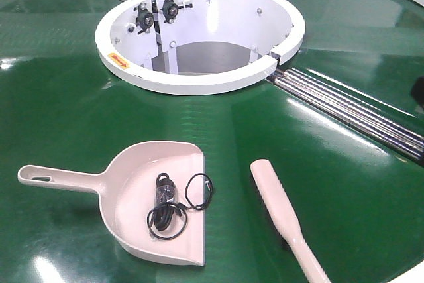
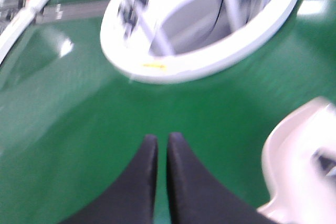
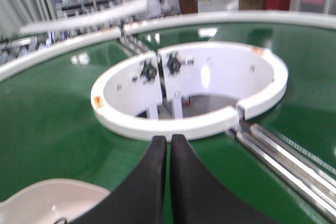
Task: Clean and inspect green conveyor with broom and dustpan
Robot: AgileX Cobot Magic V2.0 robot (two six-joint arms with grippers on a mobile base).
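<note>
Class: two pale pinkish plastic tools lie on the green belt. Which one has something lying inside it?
The wide scoop-shaped pale pinkish dustpan: a coiled black cable lies in its pan. The narrow paddle-shaped broom beside it carries nothing.

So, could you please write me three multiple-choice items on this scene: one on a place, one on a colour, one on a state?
1. Where does the black cable lie?
A. inside the dustpan
B. on the broom
C. inside the white ring housing

2. What colour is the conveyor belt?
A. grey
B. dark green
C. blue

3. How do the fingers of the left claw stand?
A. spread wide
B. clamped on the dustpan handle
C. nearly together, holding nothing

Answers:
1 A, the coiled cable sits in the scoop.
2 B, the glossy surface is dark green.
3 C, the left wrist view shows only a thin gap, with belt beneath.
</note>
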